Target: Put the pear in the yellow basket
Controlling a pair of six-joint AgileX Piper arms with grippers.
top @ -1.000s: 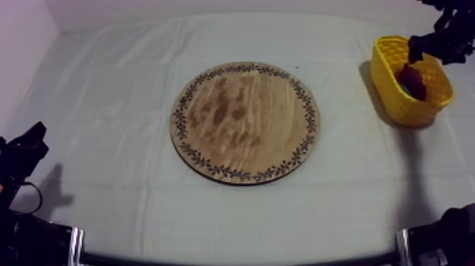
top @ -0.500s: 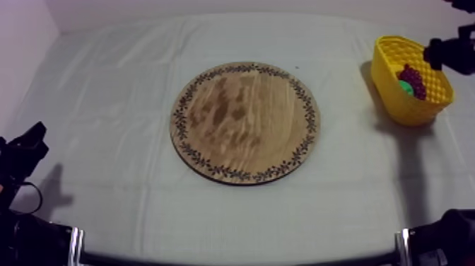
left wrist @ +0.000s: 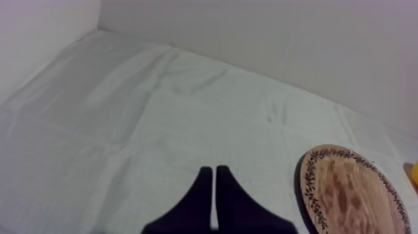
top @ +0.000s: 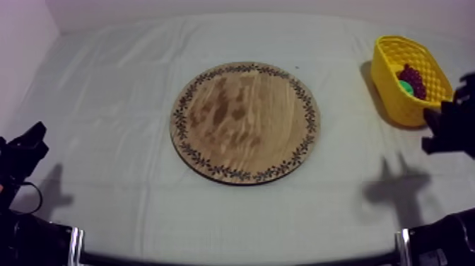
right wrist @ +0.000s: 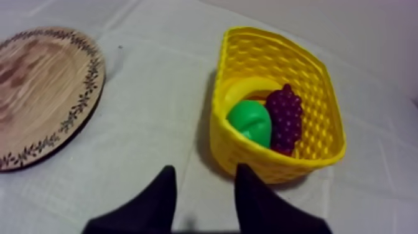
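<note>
Yellow basket, top view: you have the yellow basket (top: pixel 393 99) at the upper right of the frame, standing on the cloth (top: pixel 127 85) and well apart from the wooden board (top: pixel 245 122).
Pear, top view: the pear (top: pixel 405 86) lies inside the basket as a small green patch, touching the grapes (top: pixel 413 76) next to it.
Board, top view: the wooden board sits at the centre of the frame, flat on the cloth, with its grain and patterned rim in full sight.
Right gripper, top view: the right gripper (top: pixel 447 131) is a dark shape at the right edge of the frame, just below the basket. Its shadow (top: pixel 396 187) falls on the cloth toward the lower right.
Left gripper, top view: the left gripper (top: pixel 25 145) sits low at the left edge of the frame, well apart from the board.
Left wrist view: the left gripper (left wrist: pixel 214 169) has its two black fingers lying together as a narrow wedge over the cloth, nothing between them. The wooden board (left wrist: pixel 348 193) lies near, off to one side.
Right wrist view: the right gripper (right wrist: pixel 205 169) has its fingers apart with only cloth between them, just in front of the yellow basket (right wrist: pixel 249 155). You can see the pear (right wrist: pixel 250 121) in the basket, pressed against the grapes (right wrist: pixel 286 118). The wooden board (right wrist: pixel 37 93) lies well apart on the other side.
</note>
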